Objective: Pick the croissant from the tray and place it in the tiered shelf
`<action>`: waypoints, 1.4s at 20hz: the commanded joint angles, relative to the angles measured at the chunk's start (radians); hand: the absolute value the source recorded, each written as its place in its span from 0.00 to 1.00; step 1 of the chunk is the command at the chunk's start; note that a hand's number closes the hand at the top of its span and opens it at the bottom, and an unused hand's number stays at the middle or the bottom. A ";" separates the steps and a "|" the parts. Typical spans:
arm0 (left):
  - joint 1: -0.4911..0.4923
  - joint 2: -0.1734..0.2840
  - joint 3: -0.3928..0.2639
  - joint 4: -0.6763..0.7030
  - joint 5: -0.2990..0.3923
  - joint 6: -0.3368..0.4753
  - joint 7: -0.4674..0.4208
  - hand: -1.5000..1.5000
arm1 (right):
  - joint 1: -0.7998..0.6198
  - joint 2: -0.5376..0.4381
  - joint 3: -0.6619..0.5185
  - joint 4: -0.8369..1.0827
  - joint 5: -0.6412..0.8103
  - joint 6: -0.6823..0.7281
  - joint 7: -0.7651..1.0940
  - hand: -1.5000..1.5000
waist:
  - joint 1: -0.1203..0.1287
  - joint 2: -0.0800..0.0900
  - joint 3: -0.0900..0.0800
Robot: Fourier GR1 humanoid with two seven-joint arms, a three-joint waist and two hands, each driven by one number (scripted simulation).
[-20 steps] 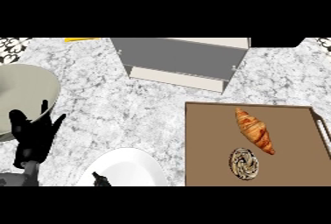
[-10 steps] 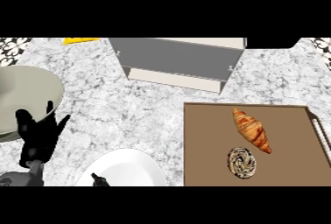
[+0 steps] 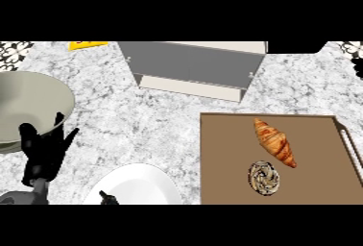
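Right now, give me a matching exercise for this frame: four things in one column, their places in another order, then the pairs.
Things:
1. croissant
2. tiered shelf
3. left hand
4. white plate

Places:
A. bottom edge, left of the tray
B. top centre of the counter
C. on the brown tray, above the round pastry
D. far left, beside the large bowl

Pairs: 1-C, 2-B, 3-D, 4-A

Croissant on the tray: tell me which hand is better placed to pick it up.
Neither is close. The left hand holds the large bowl at the view's left, across the counter from the croissant on the tray. Only a black tip at the view's top-right edge may be the right hand. Right is likelier, being nearer.
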 commanded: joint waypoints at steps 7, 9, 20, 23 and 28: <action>0.000 -0.069 -0.006 0.062 0.020 -0.055 0.024 0.50 | 0.044 0.037 0.070 -0.187 0.115 -0.063 0.211 0.00 | -0.003 0.012 -0.011; -0.025 -0.035 0.030 0.047 0.042 -0.093 0.041 0.50 | -0.021 0.096 0.117 -0.245 0.132 -0.097 0.339 0.00 | 0.007 0.012 -0.012; -0.009 -0.117 -0.013 -0.019 -0.036 -0.013 0.100 0.50 | 0.139 0.186 0.128 -0.379 0.322 -0.208 0.427 0.00 | 0.000 0.011 -0.011; 0.012 -0.097 0.026 0.019 -0.024 -0.076 0.054 0.50 | 0.059 0.235 0.132 -0.322 0.358 -0.190 0.453 0.00 | 0.009 0.013 -0.011; 0.021 -0.134 0.013 -0.005 -0.057 -0.052 0.075 0.50 | 0.138 0.262 0.120 -0.365 0.406 -0.187 0.453 0.00 | 0.004 0.012 -0.011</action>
